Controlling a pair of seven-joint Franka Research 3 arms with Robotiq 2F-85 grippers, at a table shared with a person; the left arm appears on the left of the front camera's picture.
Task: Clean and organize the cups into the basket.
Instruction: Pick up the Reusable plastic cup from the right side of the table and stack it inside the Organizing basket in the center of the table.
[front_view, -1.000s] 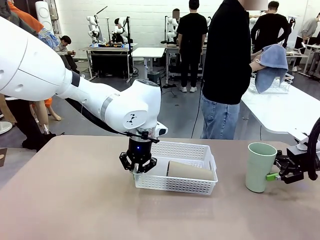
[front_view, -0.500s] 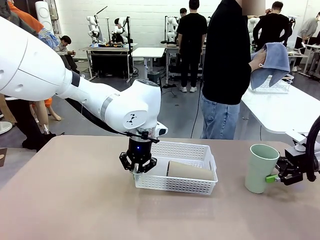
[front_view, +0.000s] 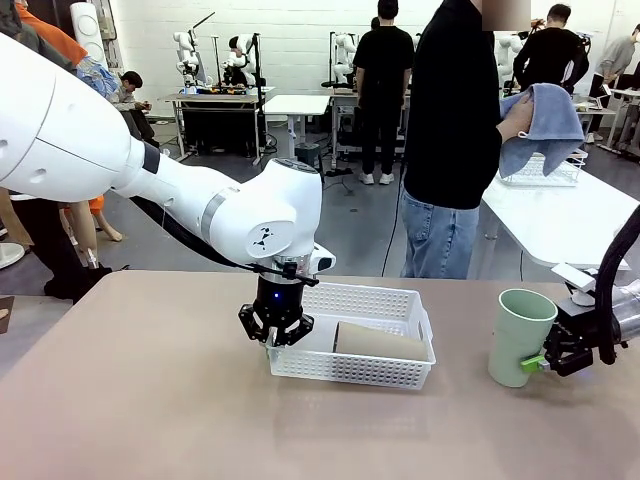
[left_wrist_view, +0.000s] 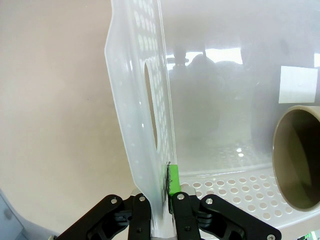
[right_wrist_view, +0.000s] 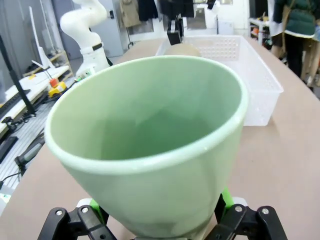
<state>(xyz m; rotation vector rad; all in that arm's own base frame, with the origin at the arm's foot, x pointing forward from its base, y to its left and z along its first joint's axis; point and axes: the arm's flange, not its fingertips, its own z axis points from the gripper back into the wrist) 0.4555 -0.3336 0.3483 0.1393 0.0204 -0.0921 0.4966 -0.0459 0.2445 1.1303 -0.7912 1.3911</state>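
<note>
- Front view: the left gripper points straight down at the left end of the white basket, its fingers pinched narrowly on that end wall.
- The basket sits on the brown table, near the middle. A brown cup lies on its side in the basket's right half.
- To the right, well apart from the basket, the right gripper comes in from the side and has its open fingers around the green cup low on its body. The cup has its mouth up and leans a little. I cannot tell if its base touches the table.
- Across the table a person stands holding a blue cloth.
- Left wrist view: the two fingers clamp the thin end wall of the basket between them, and one green pad presses on its inner face. The open mouth of the brown cup faces this wall from the right edge.
- Right wrist view: the green cup is between the wide-open fingers, not yet gripped, with a green pad on each side of its lower body. Beyond it the basket holds the brown cup.
</note>
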